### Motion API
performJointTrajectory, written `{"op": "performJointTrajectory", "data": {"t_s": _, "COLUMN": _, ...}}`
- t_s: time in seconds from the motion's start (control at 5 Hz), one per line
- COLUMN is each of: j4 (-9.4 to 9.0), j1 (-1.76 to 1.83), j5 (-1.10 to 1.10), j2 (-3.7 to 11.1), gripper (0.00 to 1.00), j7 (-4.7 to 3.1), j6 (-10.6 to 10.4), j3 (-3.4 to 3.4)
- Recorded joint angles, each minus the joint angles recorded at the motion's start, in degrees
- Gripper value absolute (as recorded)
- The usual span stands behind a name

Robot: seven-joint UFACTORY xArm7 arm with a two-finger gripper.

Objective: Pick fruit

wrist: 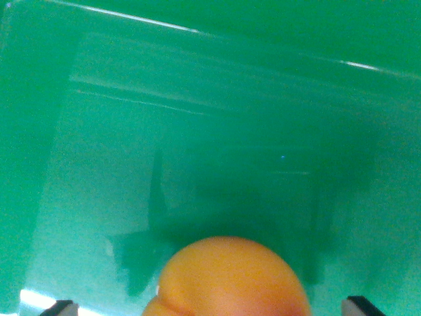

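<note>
Nearest, fingertips [59,308]: dark tips at both lower corners, jaws apart.
Fruit [230,280]: orange, between the tips at bottom centre; contact not visible.
Advice: close centred, evenly.
Bin [197,118]: green floor beyond.

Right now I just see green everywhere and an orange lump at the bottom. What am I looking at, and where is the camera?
The camera sits on a robot arm's wrist, looking down past its gripper. The two dark tips at the bottom corners are its fingers, standing wide apart. The orange lump is a fruit, round and smooth, lying between those fingers. Whether they touch it cannot be told from here. The green is a plastic bin: you see its shiny floor and sloping walls, with the arm's shadow across the floor.
</note>
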Motion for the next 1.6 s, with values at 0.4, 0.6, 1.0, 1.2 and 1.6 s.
{"op": "performJointTrajectory", "data": {"t_s": 0.4, "j4": -0.19, "j1": 0.02, "j5": 0.01, "j2": 0.05, "gripper": 0.00, "j7": -0.03, "j6": -0.23, "j3": 0.01}}
{"op": "performJointTrajectory", "data": {"t_s": 0.6, "j4": -0.20, "j1": 0.02, "j5": 0.01, "j2": 0.05, "gripper": 0.00, "j7": -0.04, "j6": -0.24, "j3": 0.01}}
{"op": "performJointTrajectory", "data": {"t_s": 1.0, "j4": -0.20, "j1": 0.02, "j5": 0.01, "j2": 0.05, "gripper": 1.00, "j7": -0.04, "j6": -0.24, "j3": 0.01}}
{"op": "performJointTrajectory", "data": {"t_s": 1.2, "j4": -0.20, "j1": 0.02, "j5": 0.01, "j2": 0.05, "gripper": 1.00, "j7": -0.04, "j6": -0.24, "j3": 0.01}}
{"op": "performJointTrajectory", "data": {"t_s": 1.6, "j4": -0.19, "j1": 0.02, "j5": 0.01, "j2": 0.05, "gripper": 1.00, "j7": -0.04, "j6": -0.23, "j3": 0.01}}
